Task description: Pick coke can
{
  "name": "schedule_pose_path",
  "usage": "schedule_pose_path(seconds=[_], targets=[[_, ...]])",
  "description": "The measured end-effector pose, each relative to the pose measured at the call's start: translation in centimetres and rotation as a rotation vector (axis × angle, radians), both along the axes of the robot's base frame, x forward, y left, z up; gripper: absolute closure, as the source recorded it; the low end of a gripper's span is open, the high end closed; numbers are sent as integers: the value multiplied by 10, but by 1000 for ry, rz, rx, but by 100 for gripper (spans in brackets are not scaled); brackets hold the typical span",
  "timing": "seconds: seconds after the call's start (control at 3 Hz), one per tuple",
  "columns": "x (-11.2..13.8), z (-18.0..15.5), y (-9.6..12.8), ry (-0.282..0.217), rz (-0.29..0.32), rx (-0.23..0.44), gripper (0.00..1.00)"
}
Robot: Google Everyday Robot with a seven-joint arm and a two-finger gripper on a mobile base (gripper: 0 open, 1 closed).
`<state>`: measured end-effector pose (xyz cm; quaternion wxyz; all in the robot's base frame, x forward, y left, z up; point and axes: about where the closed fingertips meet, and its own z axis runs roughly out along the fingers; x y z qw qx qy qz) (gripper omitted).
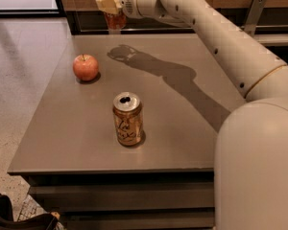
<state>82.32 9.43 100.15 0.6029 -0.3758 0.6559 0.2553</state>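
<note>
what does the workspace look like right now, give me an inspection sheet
surface: grey table, flat; the arm's shadow falls across its far half
job's things: coke can held off the table, up near the far edge at the top of the view
clutter: apple on the left side; orange-gold can upright with its top opened, near the front middle, apart from the apple
grippers: gripper at the top of the view, fingers closed on the coke can
cables: nothing seen
surroundings: pale floor to the left; wood panelling behind the table; a dark object on the floor at bottom left
</note>
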Motion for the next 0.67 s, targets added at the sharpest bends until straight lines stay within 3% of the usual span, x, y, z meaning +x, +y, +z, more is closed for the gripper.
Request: schedule_pose_path(seconds=[0.33,0.67], targets=[[-32,27,-8,-41,-2,-22,100],[-36,31,-7,-44,1,-26,100]])
